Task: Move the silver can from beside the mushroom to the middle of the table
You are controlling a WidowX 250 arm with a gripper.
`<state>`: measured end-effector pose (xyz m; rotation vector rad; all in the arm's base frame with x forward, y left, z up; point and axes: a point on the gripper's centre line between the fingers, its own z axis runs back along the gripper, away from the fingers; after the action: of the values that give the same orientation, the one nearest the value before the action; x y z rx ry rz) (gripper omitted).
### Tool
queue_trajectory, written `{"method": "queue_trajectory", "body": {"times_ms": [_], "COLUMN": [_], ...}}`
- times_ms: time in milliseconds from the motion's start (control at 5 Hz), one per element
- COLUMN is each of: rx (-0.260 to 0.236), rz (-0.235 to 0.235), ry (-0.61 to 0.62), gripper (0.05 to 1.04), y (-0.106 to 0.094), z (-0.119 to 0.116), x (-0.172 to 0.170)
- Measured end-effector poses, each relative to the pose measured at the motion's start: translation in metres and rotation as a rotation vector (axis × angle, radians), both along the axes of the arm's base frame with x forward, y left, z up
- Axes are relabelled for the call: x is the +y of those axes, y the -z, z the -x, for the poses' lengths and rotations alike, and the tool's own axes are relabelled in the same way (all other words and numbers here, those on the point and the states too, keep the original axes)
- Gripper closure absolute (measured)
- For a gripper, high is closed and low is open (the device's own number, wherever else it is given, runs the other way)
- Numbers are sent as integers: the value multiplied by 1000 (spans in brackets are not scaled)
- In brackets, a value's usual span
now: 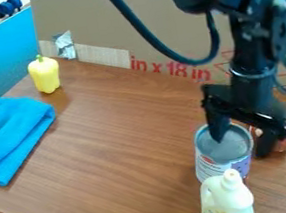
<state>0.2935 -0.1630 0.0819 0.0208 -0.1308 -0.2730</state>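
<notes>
The hand [242, 147] is open and points down at the right of the table [121, 147], its two fingers set well apart. One finger appears over or inside the mouth of the can [215, 164], the other hangs outside it on the right, so the rim lies in the gap between them; such a straddle would suit a hold on the thin wall rather than around the whole body. Contact with the wall cannot be confirmed from this angle. The can stands upright, open end up, which gives the finger its way in. The bottle [227, 201] stands upright on its base just in front of the can, overlapping its lower part in the view. A red item [283, 144] sits beside the outer finger, partly hidden and possibly another container. At the far left, the pepper [45, 75] stands stem up, apart from the can and bottle. The blue cloth [13, 133] lies folded in a flat, stable pile at the left edge. Cardboard [102, 21] stands upright along the back, apparently as a screen, with silver tape [65, 45] stuck to it near the pepper.
</notes>
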Motion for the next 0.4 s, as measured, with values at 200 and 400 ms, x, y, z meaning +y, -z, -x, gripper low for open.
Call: {"method": "queue_trajectory", "body": {"times_ms": [200,400], "rx": [-4,-15], "rz": [-63,-137], "ry": [-10,-50], "gripper": [82,82], "y": [8,11], "z": [4,2], "x": [-2,13]}}
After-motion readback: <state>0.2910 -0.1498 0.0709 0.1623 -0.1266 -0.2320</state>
